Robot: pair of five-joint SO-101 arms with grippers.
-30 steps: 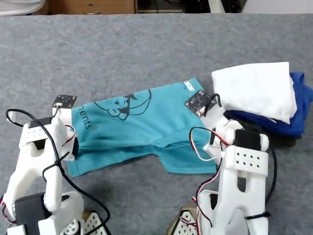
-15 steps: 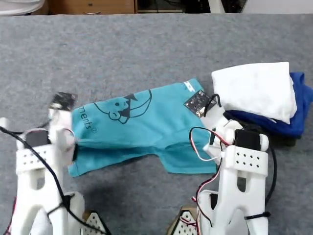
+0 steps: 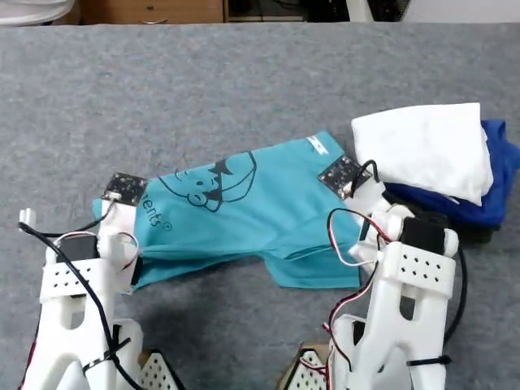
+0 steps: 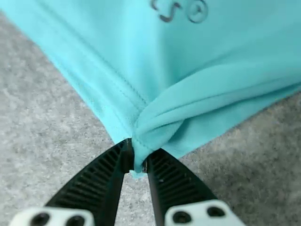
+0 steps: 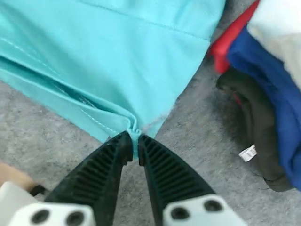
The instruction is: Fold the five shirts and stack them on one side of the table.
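Teal shirt (image 3: 244,211) creased, left pincer (image 4: 135,157), right pincer (image 5: 134,141) pinching corners

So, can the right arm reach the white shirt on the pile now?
Probably not yet: the right end effector is shut on the edge of the teal shirt. The white shirt lies close beside that arm with nothing between, so after letting go it likely could.

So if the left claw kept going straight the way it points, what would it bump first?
The teal shirt. The left claw is shut on its edge, and more of that shirt lies straight ahead, so it would likely just push into the cloth.
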